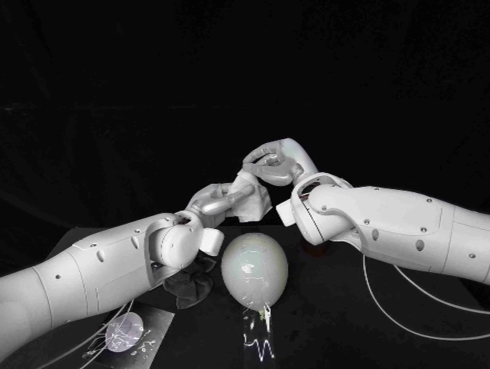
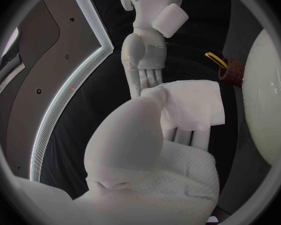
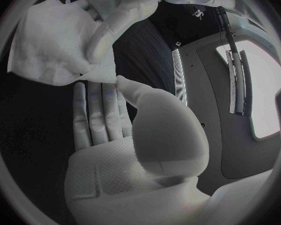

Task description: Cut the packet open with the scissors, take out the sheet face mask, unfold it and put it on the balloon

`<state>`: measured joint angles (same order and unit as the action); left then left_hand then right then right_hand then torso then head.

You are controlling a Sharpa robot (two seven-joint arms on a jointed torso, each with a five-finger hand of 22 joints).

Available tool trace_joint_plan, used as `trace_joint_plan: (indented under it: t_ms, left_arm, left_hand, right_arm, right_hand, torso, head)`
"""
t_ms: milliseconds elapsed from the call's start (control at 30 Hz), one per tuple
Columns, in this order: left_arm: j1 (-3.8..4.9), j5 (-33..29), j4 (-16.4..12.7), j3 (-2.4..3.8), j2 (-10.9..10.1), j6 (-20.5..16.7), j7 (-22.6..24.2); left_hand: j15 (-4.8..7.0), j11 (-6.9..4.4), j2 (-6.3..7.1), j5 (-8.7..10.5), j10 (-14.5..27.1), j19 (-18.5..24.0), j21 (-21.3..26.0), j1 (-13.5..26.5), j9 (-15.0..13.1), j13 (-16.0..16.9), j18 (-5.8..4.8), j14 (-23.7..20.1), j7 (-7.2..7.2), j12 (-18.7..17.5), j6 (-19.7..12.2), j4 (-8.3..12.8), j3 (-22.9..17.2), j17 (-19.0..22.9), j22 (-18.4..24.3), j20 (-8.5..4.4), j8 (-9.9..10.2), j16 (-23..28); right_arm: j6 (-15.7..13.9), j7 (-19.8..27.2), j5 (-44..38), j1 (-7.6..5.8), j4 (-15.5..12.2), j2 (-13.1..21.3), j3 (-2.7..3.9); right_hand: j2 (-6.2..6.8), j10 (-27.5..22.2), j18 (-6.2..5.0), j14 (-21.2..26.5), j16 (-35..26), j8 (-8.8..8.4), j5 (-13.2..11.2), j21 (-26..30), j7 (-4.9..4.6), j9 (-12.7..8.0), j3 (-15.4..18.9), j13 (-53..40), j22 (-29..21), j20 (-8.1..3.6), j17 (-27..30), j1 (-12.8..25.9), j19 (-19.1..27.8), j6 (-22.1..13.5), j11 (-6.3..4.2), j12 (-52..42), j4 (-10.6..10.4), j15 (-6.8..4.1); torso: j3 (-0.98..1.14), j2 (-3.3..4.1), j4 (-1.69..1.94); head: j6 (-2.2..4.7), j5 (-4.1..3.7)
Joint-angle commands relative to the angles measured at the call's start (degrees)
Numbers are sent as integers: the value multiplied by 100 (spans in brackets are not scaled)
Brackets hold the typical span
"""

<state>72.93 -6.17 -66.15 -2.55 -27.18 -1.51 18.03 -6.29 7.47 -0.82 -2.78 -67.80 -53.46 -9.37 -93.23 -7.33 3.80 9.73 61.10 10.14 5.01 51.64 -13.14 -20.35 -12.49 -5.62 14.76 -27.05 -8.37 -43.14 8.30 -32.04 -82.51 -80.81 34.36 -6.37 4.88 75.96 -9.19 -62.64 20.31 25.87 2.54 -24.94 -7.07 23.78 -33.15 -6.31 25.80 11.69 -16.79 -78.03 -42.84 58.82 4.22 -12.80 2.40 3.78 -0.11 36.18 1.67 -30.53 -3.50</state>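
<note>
Black table (image 1: 345, 323), dark backdrop. We note the left hand (image 1: 210, 203) gripping the sheet mask (image 1: 249, 198), aloft at 12 o'clock of the balloon (image 1: 254, 267). The right hand (image 1: 272, 164), at the mask's 1 o'clock, pinches its edge.

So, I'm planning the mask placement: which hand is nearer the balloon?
Left. The left hand hangs just above the balloon; the right hand is higher up, farther from it.
</note>
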Motion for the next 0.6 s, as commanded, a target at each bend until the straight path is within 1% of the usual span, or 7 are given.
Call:
trace_joint_plan:
  t_ms: [33, 167, 233, 300, 333, 367, 600]
  left_arm:
    - [1, -254, -35, 6, 3, 62, 203]
    - [1, -343, -71, 7, -9, 124, 208]
    - [1, -369, -98, 7, -17, 151, 200]
    - [1, -387, -128, 7, -27, 170, 186]
    - [0, -395, -146, 7, -34, 178, 174]
    - [0, -399, -158, 7, -39, 181, 166]
    - [0, -448, -314, 8, -141, 187, 80]
  left_hand:
    - [24, -21, -15, 0, -87, -69, -35, 79, -62, -12, 88, 51, -2, -27, 35, -17, -130, -22, -3, -35, -48, -21]
    - [27, -19, -4, -3, -130, -91, -38, 196, -93, -15, 84, 71, 4, -77, 27, -64, -257, -44, 11, -45, -56, -20]
    - [37, -23, 9, -4, -159, -132, -56, 233, -113, -13, 89, 104, 5, -93, 33, -61, -322, -59, 10, -59, -67, -32]
    - [65, -24, 29, -4, -194, -374, -178, 311, -152, -13, 95, 221, 19, -125, 21, -47, -452, -102, -25, -171, -79, -81]
    - [67, -21, 34, -4, -195, -406, -190, 334, -163, -13, 95, 233, 25, -131, 15, -43, -490, -109, -25, -188, -80, -82]
    - [69, -19, 38, -4, -194, -424, -197, 346, -168, -14, 94, 241, 27, -135, 12, -39, -512, -114, -24, -198, -80, -84]
    - [94, 4, 73, -4, -103, -619, -249, 521, -227, -20, 93, 390, 54, -150, -48, -38, -734, -165, -5, -281, -68, -126]
  right_arm:
    - [152, -121, -55, -3, 69, -26, 5]
    - [287, -217, -44, -5, 169, -61, 2]
    - [411, -200, 42, -5, 236, -88, -4]
    - [535, -160, 115, -6, 308, -111, -12]
    - [602, -134, 141, -6, 349, -120, -17]
    - [640, -119, 154, -6, 373, -123, -20]
    - [846, 110, 252, -6, 540, 12, -55]
  right_hand:
    - [-40, -9, -100, -5, -26, 27, 22, -40, -10, 20, -27, -6, 18, -6, -9, 6, 37, -4, -42, 13, 17, 8]
    - [-63, -92, -90, 74, -96, 5, 21, -78, -42, 48, -60, 6, 76, 7, -18, 49, 110, -73, -6, 76, 19, 47]
    - [-68, -424, -57, 289, -233, -89, 18, -51, -152, 46, -62, 86, 89, 51, 7, 128, 224, -283, 120, 282, -24, 155]
    - [-25, -1076, 14, 702, -435, -377, -8, 95, -384, -68, -55, 253, 27, 141, 65, 334, 440, -713, 390, 661, -185, 350]
    - [143, -1484, 72, 1061, -573, -637, -9, 254, -589, -189, 51, 283, -53, 230, 120, 537, 630, -1031, 596, 874, -315, 515]
    - [214, -1580, 82, 1169, -601, -725, 27, 318, -640, -234, 104, 278, -89, 261, 134, 580, 692, -1120, 649, 902, -343, 558]
    - [422, -1954, 28, 1609, -596, -1061, 35, 643, -741, -418, 604, 253, -297, 426, 179, 821, 874, -1366, 754, 853, -652, 685]
  torso:
    - [2, 2, 0]
    - [1, 3, -1]
    - [0, 2, -4]
    - [2, 5, -2]
    - [2, 7, 2]
    - [4, 8, 5]
    - [-2, 8, -7]
  head:
    - [-9, -18]
    - [-18, -18]
    - [-17, -24]
    - [-24, -27]
    - [-29, -27]
    - [-34, -29]
    - [-60, -41]
